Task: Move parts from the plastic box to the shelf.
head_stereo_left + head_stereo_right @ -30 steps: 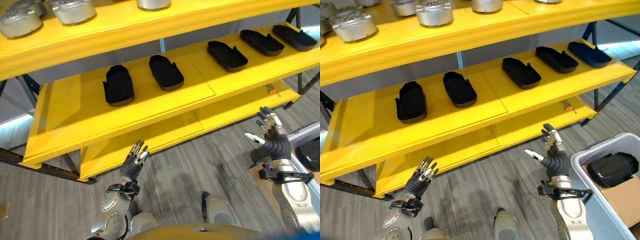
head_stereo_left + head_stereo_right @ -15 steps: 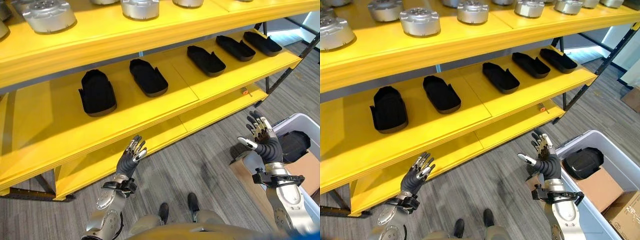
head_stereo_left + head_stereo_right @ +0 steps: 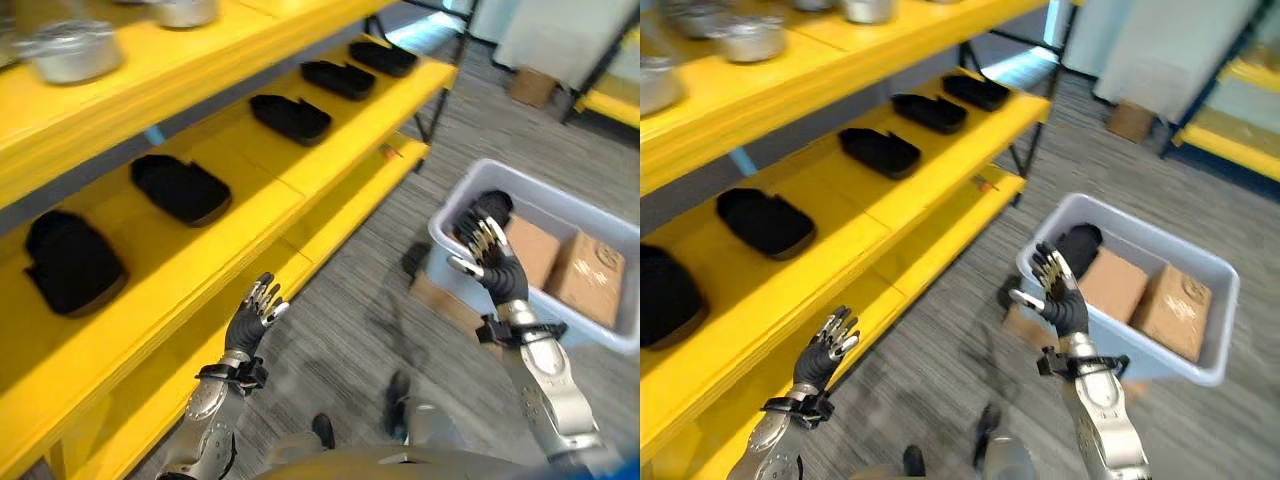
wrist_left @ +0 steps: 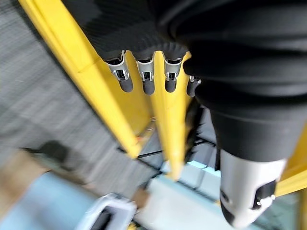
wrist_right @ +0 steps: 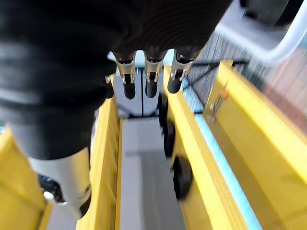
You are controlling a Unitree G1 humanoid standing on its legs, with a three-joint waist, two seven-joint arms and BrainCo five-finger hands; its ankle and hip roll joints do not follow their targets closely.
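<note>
A pale grey plastic box [image 3: 600, 340] stands on the floor to the right of the yellow shelf [image 3: 250, 215]. It holds a black part [image 3: 1077, 243] at its left end and two cardboard cartons [image 3: 590, 265]. Several black parts [image 3: 290, 117] lie in a row on the middle shelf board. My right hand [image 3: 490, 265] is raised in front of the box's left end, open and empty, its fingers [image 5: 152, 79] straight. My left hand [image 3: 250, 322] is raised beside the shelf's front edge, also open with nothing in it, fingers [image 4: 144, 79] straight.
Silver round metal parts [image 3: 65, 50] sit on the upper shelf board. A lower yellow board [image 3: 350, 190] runs near the floor with a small orange item [image 3: 385, 152] on it. A cardboard box [image 3: 533, 87] and another yellow rack [image 3: 610, 105] stand further back on the grey floor.
The camera has swung right, so the plastic box now shows whole and the shelf slants to the left. Both hands stay raised and open, the right one now in front of the box.
</note>
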